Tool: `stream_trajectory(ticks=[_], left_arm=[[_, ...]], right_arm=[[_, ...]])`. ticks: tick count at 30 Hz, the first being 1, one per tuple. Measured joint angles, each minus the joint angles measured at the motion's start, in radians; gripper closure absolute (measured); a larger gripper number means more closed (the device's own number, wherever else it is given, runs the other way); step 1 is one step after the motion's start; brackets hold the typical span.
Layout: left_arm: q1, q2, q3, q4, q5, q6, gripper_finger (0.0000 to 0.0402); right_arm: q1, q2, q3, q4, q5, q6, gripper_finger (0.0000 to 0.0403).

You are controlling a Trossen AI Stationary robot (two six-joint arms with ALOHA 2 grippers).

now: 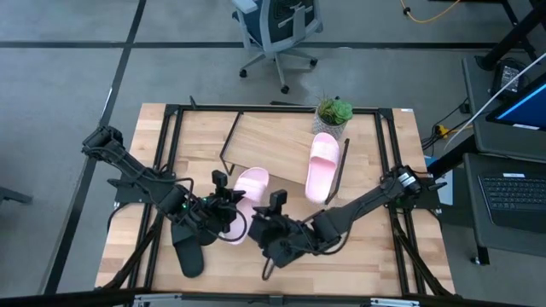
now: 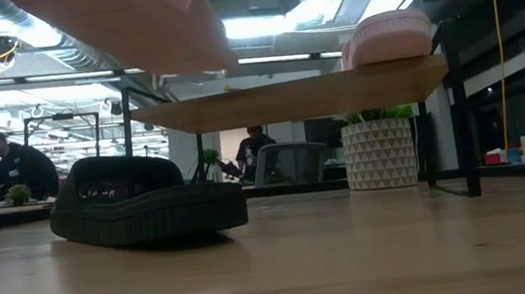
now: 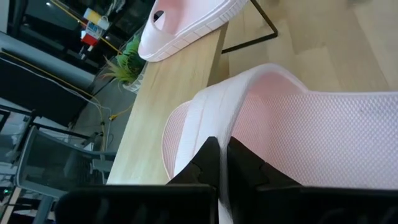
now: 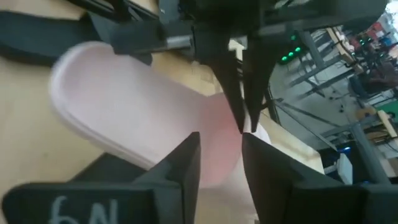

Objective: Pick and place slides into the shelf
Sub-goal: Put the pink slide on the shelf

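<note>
My left gripper (image 1: 229,201) is shut on a pale pink slide (image 1: 249,189), which shows large in the left wrist view (image 3: 298,130) and as a blurred shape at the top of the low view (image 2: 127,23). My right gripper (image 4: 221,165) is open just beside it, its fingers apart near the slide's middle. A second pink slide (image 1: 322,166) lies on the shelf (image 1: 273,143) by its sole. A black slide (image 2: 145,212) (image 1: 188,251) rests sole down on the table, near my left arm. My left gripper pinches the pink slide's wide strap (image 3: 217,124) at its edge between its two fingers. The fingers come from the table's left, slanting downward. The slide hangs tilted, lifted clear of the table, near the shelf's front edge. Whether my right gripper's open fingers touch the slide, I cannot tell.
A potted plant (image 1: 333,112) in a white patterned pot (image 2: 379,153) stands at the shelf's far right corner. The shelf's thin black legs (image 2: 462,112) stand on the tabletop. An office chair (image 1: 277,30) is beyond the table; people sit in the room behind (image 2: 19,167).
</note>
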Motion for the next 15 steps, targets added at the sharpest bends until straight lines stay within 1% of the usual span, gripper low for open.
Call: stream_trajectory(ticks=[3,5,7,9,10,11,15], left_arm=[[-0.009,-0.003,0.0,-0.001,-0.011,0.0,0.0399],[-0.015,-0.005,0.0,0.001,-0.035,0.0,0.0399],[-0.023,-0.008,0.0,0.0,-0.052,0.002,0.0399],[-0.028,-0.012,0.0,0.012,-0.056,0.018,0.0399],[-0.028,-0.012,0.0,0.025,-0.06,0.029,0.0399],[-0.027,-0.012,0.0,0.037,-0.063,0.044,0.0399],[-0.024,-0.012,0.0,0.125,-0.064,0.111,0.0399]], right_arm=[[0.031,-0.003,0.048,-0.159,0.008,0.138,0.029],[0.056,-0.002,0.063,-0.288,0.03,0.279,0.0307],[0.08,-0.002,0.062,-0.384,0.065,0.403,0.0337],[0.108,-0.002,0.06,-0.464,0.091,0.511,0.0379],[0.122,-0.002,0.06,-0.484,0.101,0.547,0.039],[0.137,-0.002,0.06,-0.494,0.113,0.576,0.0393],[0.188,0.0,0.06,-0.494,0.154,0.632,0.0395]])
